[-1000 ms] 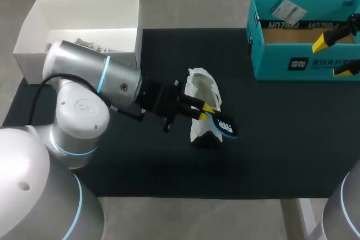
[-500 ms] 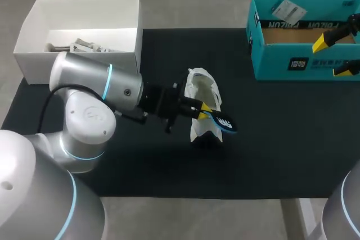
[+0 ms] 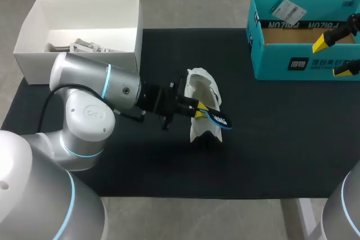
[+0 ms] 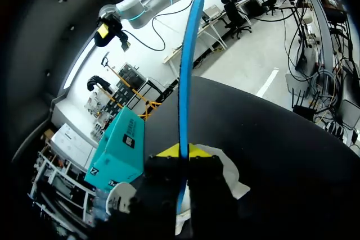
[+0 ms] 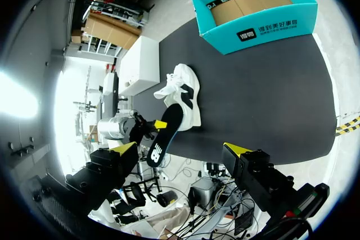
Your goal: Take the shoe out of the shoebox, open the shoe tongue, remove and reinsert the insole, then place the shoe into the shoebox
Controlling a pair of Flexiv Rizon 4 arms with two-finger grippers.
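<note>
Left gripper (image 3: 198, 109) clamped on one end of the insole (image 3: 219, 120), whose free end juts out beside the white shoe (image 3: 201, 89) lying mid-table on the black mat (image 3: 270, 139). The insole looks thin, light and bendy, so held by one end its free end will likely droop. Farther off, the right gripper (image 3: 333, 56) hangs near the teal shoebox (image 3: 304, 63) with its fingers spread and holding nothing.
</note>
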